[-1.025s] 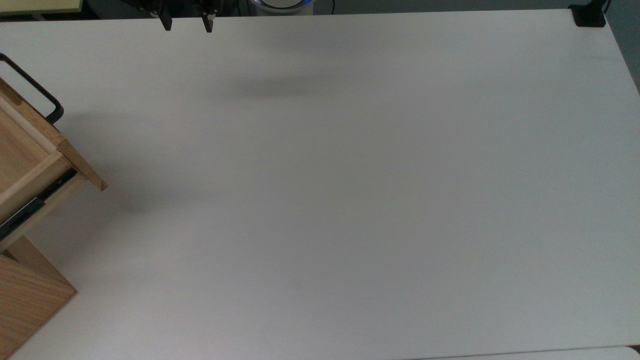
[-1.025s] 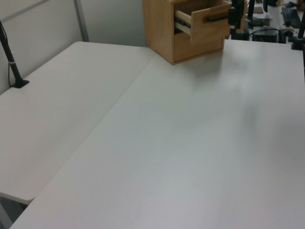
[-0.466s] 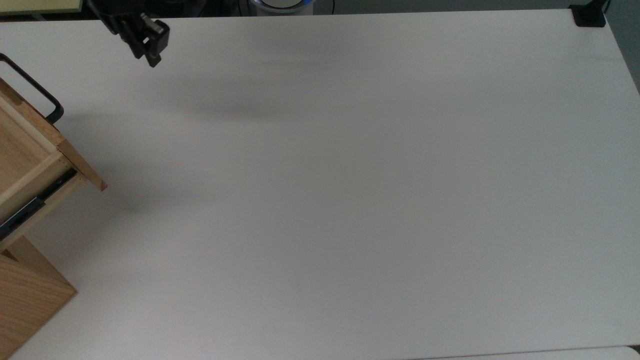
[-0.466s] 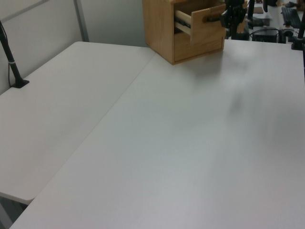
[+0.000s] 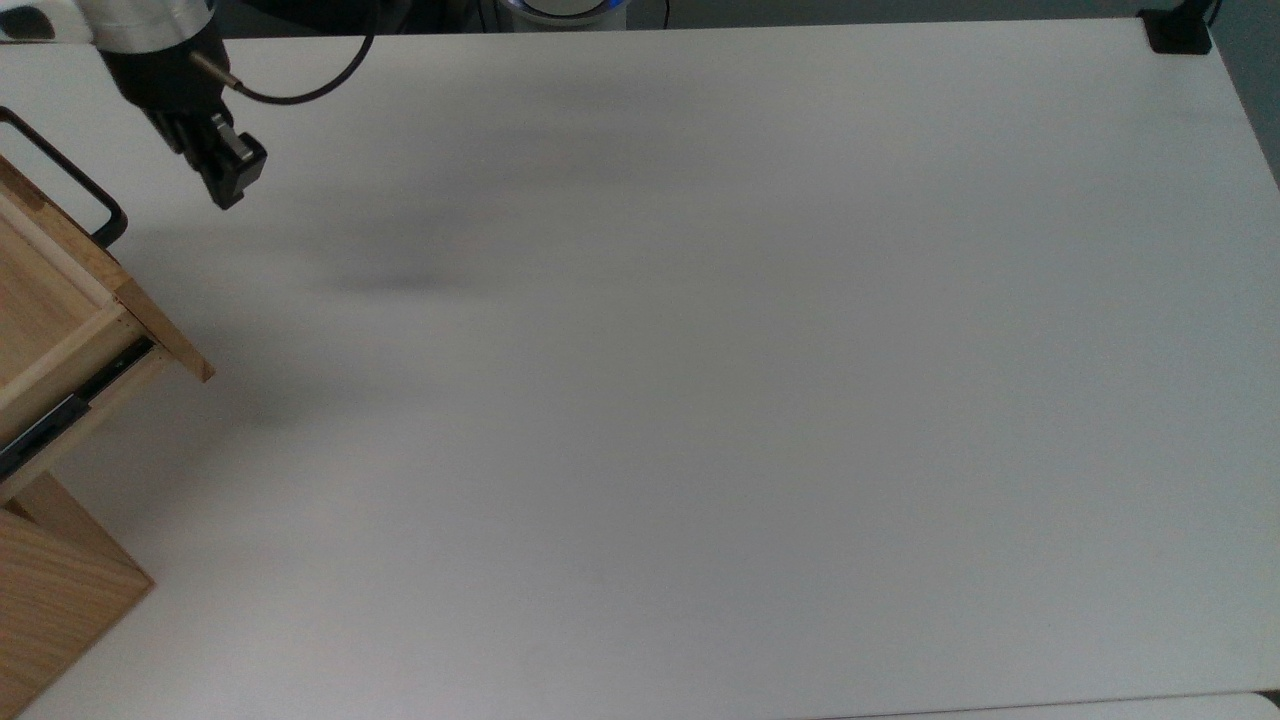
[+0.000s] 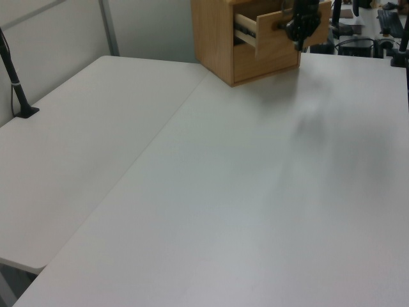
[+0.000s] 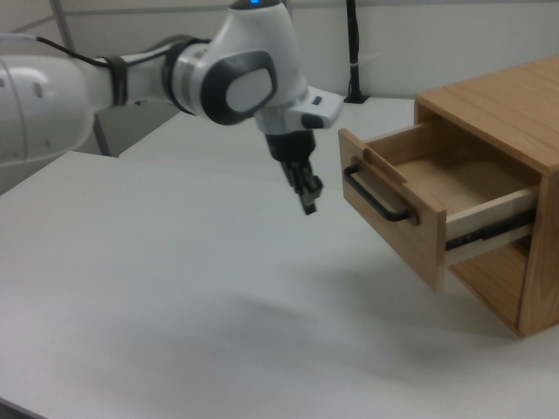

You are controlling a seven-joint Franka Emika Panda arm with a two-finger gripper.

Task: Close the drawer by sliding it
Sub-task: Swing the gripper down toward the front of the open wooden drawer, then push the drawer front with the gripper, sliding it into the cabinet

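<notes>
The light wooden drawer [image 5: 55, 300] stands pulled out of its cabinet [image 5: 50, 600] at the top view's left edge, its black bar handle [image 5: 70, 180] facing the table. A black slide rail [image 5: 70, 405] shows along its side. My gripper [image 5: 232, 190] hangs above the table just to the right of the handle, apart from it. In the right view the gripper [image 7: 308, 205] points down, a short way left of the handle [image 7: 376, 196] on the drawer [image 7: 419, 201]. In the left view the gripper [image 6: 297, 38] overlaps the drawer front [image 6: 275, 32].
The white table [image 5: 700, 400] spreads wide to the top view's right. A black clamp base [image 5: 1180, 30] sits at its far right corner, and a black post [image 6: 16, 83] stands at the left view's left. A lower drawer front [image 6: 265, 61] is shut.
My gripper has come down from the top view's upper edge and moved left toward the drawer handle, turning on the way. The drawer has not moved.
</notes>
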